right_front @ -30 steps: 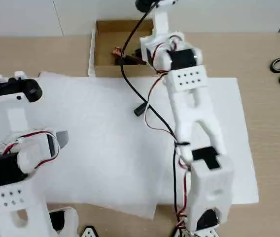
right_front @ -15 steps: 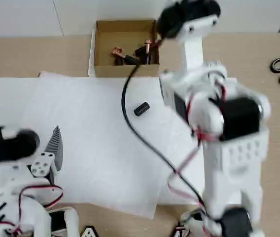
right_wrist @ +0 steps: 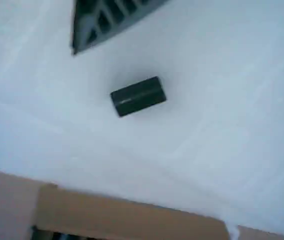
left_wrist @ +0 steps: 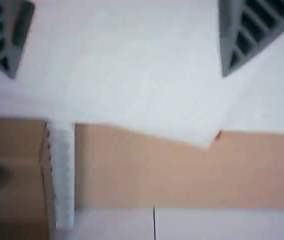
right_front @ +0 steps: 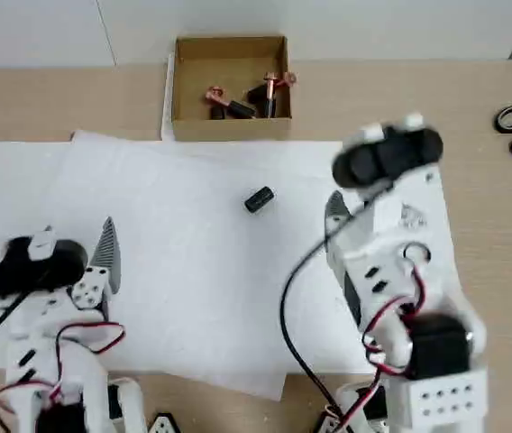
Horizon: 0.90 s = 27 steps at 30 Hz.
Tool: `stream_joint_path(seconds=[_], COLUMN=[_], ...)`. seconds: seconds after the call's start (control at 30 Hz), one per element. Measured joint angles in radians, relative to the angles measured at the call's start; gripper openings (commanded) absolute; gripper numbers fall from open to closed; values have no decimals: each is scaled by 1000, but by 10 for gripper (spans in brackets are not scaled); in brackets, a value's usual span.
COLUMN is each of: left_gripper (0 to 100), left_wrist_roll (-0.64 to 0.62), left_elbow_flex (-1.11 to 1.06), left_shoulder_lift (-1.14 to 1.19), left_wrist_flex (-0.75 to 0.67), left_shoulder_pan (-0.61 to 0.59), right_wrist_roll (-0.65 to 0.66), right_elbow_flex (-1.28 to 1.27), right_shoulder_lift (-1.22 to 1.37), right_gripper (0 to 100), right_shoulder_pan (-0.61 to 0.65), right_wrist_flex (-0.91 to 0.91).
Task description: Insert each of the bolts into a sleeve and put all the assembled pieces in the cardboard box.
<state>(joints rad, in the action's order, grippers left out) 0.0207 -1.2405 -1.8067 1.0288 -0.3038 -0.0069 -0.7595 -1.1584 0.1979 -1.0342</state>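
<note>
One short black cylindrical sleeve (right_front: 258, 199) lies on the white foam sheet (right_front: 175, 271), just ahead of the right gripper (right_front: 335, 215), whose spread I cannot tell. The left gripper (left_wrist: 117, 65) hangs parted and empty. Best pinched squarely across its round sides, then carried ahead to the brown cardboard box (right_front: 229, 129).

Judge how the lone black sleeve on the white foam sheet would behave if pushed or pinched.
The sleeve looks like a short cylinder lying on its side, so a push across its axis would probably roll it. It seems small and rigid, likely light and unlikely to deform. The soft foam sheet may damp rolling somewhat.
</note>
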Motion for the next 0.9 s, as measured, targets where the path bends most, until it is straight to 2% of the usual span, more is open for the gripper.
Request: stream_joint_path(seconds=[0.27,0.37,0.47,0.7,0.8,0.9], left_gripper=[249,249,249,249,249,249], left_wrist_roll=[0,0,0,0,0,0], left_elbow_flex=[-153,-193,-235,-350,-413,-425], left_shoulder_lift=[0,0,0,0,0,0], left_wrist_flex=[-60,-60,-60,-60,-60,-63], left_shoulder_pan=[0,0,0,23,46,55], right_wrist_roll=[0,0,0,0,0,0], right_elbow_flex=[-651,-813,-907,-918,-919,-921], right_shoulder_lift=[-405,-545,-629,-575,-551,-539], right_gripper=[127,129,129,128,127,127], right_shoulder_pan=[-71,-68,-77,-74,-74,-74], right_wrist_flex=[519,606,634,628,549,387])
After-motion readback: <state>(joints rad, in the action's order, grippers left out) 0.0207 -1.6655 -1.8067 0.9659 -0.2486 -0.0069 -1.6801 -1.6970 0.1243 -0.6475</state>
